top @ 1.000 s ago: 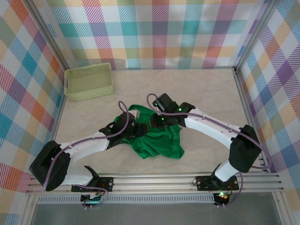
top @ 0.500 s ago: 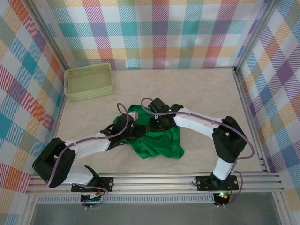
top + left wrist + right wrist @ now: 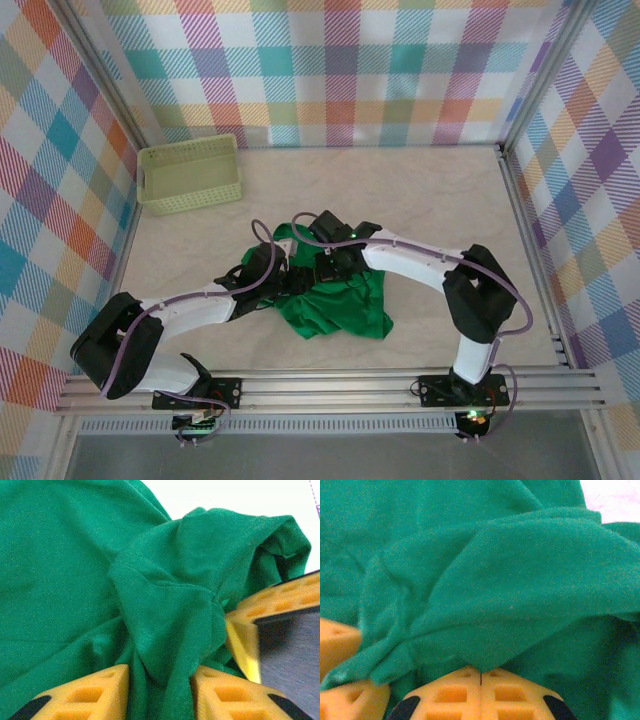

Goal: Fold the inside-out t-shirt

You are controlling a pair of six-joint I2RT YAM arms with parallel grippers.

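- Looking down from the top view, the inside-out t-shirt lies crumpled mid-table, unfolded, with the lattice basket well apart at its 10 o'clock on the pale table.
- The left gripper is buried in the cloth at the heap's 9 o'clock edge. The right gripper is at its 12 o'clock edge, and the two are near each other. From up here I cannot tell how either pair of fingers stands.
- On the left wrist view, the left gripper has its yellow fingers set either side of a thick bunched fold of t-shirt, pinching it. Another yellow finger, the right gripper's by the look of it, sits at 3 o'clock, touching the same bunch.
- On the right wrist view, the right gripper has its fingers pressed together at 6 o'clock. A flap of t-shirt comes down to a point exactly at their seam, so it seems to be nipping a thin edge.
- My reading: the shirt is being gathered for spreading, and nothing is folded yet.
- To do this well, each gripper should hold a single layer at a hem or shoulder, not a wad. Then both should draw apart towards 9 and 3 o'clock until the cloth lies flat.
- With the fingers this close together, the risk is both gripping the same fold.
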